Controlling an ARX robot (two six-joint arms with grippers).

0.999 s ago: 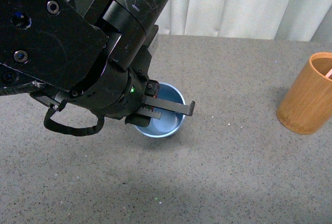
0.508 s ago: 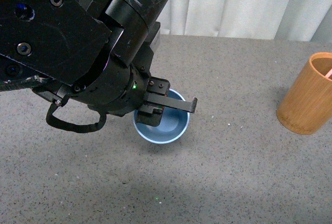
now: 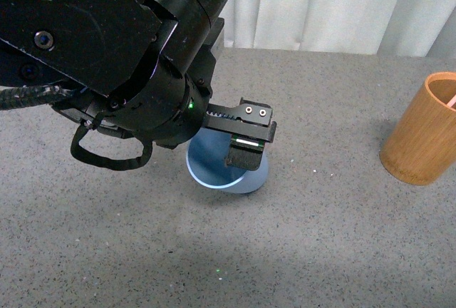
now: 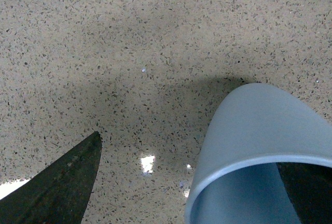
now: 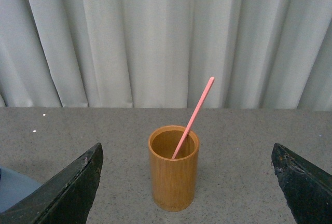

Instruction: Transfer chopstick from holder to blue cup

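Pale curtains [image 3: 320,8] are hanging behind a grey speckled tabletop [image 3: 342,237], where the chopstick [image 5: 193,117] is leaning in the holder [image 5: 174,182] on the right side, short of the far edge. It is looking light, stiff and slick, best pinched on its bare upper length, with its lower end hiding inside. The right gripper [image 5: 187,149] is gaping wide, facing it. The left gripper [image 3: 249,140], also spread, is dipping one finger into the blue cup [image 3: 214,169] near mid-tabletop — seemingly tilted, with the arm covering its rim.
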